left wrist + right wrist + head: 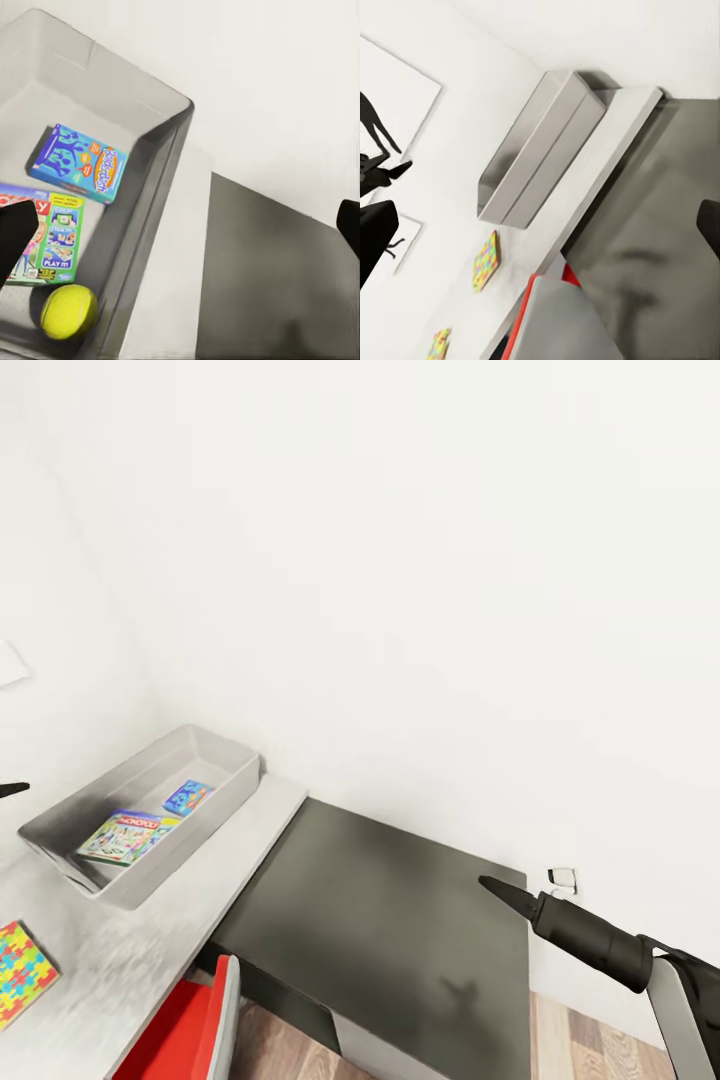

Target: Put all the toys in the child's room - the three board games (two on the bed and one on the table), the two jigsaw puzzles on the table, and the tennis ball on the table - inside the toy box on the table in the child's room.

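Left wrist view: toy box (161, 112) with tennis ball (68, 311)

The grey toy box (161, 142) sits on the table (270, 262). Inside lie a blue board game (78, 163), a white and green board game (52, 236) and the yellow-green tennis ball (68, 311).

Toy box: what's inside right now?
Toy box holds a blue board game, a green-edged board game and the tennis ball. The near wall hides part of the floor.
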`<state>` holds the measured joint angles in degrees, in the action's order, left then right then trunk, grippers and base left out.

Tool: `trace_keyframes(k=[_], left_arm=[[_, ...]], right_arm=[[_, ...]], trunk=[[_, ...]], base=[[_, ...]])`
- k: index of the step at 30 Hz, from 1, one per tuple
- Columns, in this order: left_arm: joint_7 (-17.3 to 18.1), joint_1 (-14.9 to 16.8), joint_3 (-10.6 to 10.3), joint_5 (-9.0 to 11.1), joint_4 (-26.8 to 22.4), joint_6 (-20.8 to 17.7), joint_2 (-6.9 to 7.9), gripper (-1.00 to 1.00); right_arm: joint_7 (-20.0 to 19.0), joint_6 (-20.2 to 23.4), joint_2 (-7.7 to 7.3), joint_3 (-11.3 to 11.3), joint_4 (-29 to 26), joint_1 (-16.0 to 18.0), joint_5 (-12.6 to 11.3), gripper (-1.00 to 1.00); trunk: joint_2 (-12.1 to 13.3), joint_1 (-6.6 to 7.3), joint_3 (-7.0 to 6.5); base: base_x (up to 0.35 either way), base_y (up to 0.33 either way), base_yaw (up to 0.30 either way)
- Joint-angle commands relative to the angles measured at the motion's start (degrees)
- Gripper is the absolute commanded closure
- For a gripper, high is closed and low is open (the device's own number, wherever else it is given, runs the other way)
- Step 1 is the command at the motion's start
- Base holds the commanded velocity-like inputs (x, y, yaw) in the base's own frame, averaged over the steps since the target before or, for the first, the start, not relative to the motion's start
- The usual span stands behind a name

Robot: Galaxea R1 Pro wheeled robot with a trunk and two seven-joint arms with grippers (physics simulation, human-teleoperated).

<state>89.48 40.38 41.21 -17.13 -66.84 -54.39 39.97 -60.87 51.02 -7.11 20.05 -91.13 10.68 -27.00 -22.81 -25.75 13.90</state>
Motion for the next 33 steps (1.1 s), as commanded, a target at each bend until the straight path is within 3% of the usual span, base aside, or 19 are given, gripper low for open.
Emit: trace_keyframes(k=[1, 10, 21, 33], left_arm=[[0.52, -0.32, 0.17, -0.32, 0.43, -0.52, -0.08, -1.00], [0.52, -2.26, 0.82, 0.59, 9.07, 2.21, -0.36, -1.00], [0.52, -2.54, 2.90, 0.75, 21.67, 9.52, -0.22, -1.00], [0.52, -2.57, 3.21, 0.72, 23.16, 10.81, -0.34, -1.00]], right_arm=[[-0.13, 0.01, -0.01, 0.12, -0.01, 0.04, -0.07, -1.00], [-0.22, -1.42, 0.03, 0.63, -0.01, 0.04, -0.07, -1.00], [0.00, -1.83, 0.34, 0.65, -0.01, 0.04, 0.13, -1.00], [1.28, -2.94, 0.72, 0.46, 0.07, 0.04, 1.32, -1.00]], trunk=[[-0.11, -0.04, 0.01], [-0.11, -0.04, -0.83], [-0.11, -0.04, -1.53], [-0.11, -0.04, -1.59]], base=[[0.000, 0.000, 0.105], [0.000, 0.000, 0.107], [0.000, 0.000, 0.083], [0.000, 0.000, 0.007]])
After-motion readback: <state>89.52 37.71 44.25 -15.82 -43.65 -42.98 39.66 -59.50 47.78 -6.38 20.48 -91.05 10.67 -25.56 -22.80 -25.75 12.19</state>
